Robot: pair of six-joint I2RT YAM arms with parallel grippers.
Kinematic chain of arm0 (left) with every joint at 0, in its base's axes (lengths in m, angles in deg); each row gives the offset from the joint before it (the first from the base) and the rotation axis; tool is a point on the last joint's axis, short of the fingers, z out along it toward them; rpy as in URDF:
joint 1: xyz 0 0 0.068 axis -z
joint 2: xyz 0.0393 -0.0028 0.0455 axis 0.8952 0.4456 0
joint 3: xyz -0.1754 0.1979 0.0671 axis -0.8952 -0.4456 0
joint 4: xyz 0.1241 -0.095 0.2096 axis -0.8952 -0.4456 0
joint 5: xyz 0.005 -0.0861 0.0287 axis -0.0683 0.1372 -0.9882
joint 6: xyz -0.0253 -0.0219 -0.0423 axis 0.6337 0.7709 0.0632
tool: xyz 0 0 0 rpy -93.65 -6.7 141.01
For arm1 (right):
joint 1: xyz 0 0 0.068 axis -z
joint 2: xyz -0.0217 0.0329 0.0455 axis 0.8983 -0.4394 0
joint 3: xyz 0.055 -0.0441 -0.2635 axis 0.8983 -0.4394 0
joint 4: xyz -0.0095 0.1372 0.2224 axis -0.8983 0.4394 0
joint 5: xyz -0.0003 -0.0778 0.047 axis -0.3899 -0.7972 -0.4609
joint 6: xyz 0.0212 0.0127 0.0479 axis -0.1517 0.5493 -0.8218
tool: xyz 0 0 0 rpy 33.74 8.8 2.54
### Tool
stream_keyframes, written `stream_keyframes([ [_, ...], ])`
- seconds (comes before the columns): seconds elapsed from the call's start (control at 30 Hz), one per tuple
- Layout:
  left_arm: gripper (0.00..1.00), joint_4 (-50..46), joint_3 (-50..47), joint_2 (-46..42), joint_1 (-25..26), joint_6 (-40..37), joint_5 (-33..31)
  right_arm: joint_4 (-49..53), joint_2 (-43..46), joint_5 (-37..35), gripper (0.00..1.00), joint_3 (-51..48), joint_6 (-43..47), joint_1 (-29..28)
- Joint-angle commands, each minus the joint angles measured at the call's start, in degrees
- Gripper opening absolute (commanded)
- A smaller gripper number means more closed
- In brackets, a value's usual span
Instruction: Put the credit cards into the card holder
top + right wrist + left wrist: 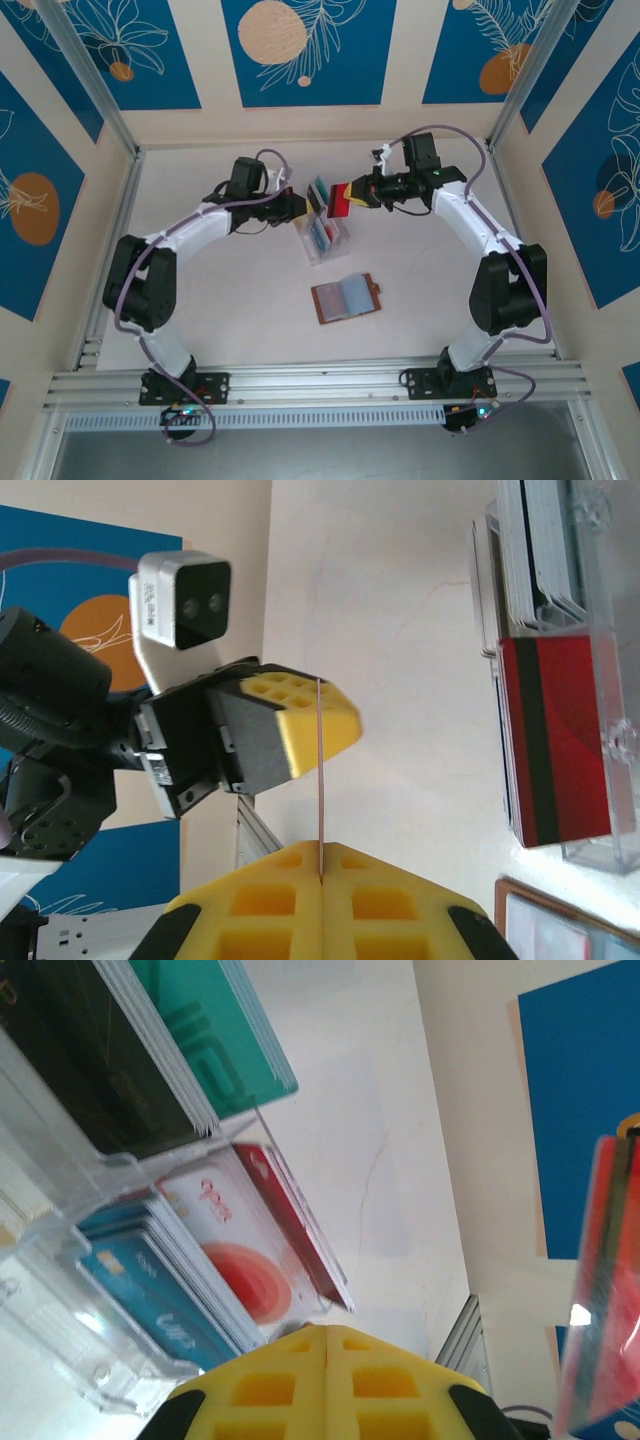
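A white tabletop (220, 300) sits inside cream walls (208, 60) with blue leaf-patterned panels (330, 70). The brown card holder (346, 297) lies open and flat near the middle, its long axis left to right and its snap tab (377, 291) at the right. Just beyond it, a clear rack (322, 240) holds credit cards (320, 190). The right gripper (352, 193) pinches a red card (338, 197) that points left toward the left gripper (298, 206), whose fingers are pressed together on nothing.
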Motion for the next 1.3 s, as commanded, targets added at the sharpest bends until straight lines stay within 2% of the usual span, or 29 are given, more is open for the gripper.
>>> stream_keyframes([
  [0.0,0.04,-4.26,-4.51,-5.50,-0.38,-3.73,-0.02,-0.72,4.57,-0.13,0.00,-3.65,-0.20,0.83],
  [0.2,0.04,-9.93,-13.09,-13.57,1.51,-7.28,-4.67,-2.06,12.36,-1.19,0.00,-13.22,0.36,1.30],
  [0.43,0.04,-12.89,-19.58,-17.88,7.52,-7.42,-8.99,-5.12,22.97,-2.14,0.00,-28.36,-1.99,3.03],
  [0.67,0.05,-8.33,-21.20,-12.31,15.69,-3.73,-11.06,-7.81,28.10,-2.85,0.00,-38.66,-4.12,3.48],
  [0.87,0.05,-2.27,-21.29,-7.22,21.03,1.26,-11.95,-9.91,28.67,-2.01,0.00,-42.80,-4.74,4.08],
  [1.07,0.04,1.39,-22.23,-2.92,23.34,4.43,-12.66,-11.20,28.51,-1.47,0.00,-44.41,-4.08,4.29],
  [1.27,0.04,0.38,-22.17,-0.01,23.36,3.13,-14.83,-10.06,27.85,-2.85,0.00,-44.78,-1.55,4.09],
])
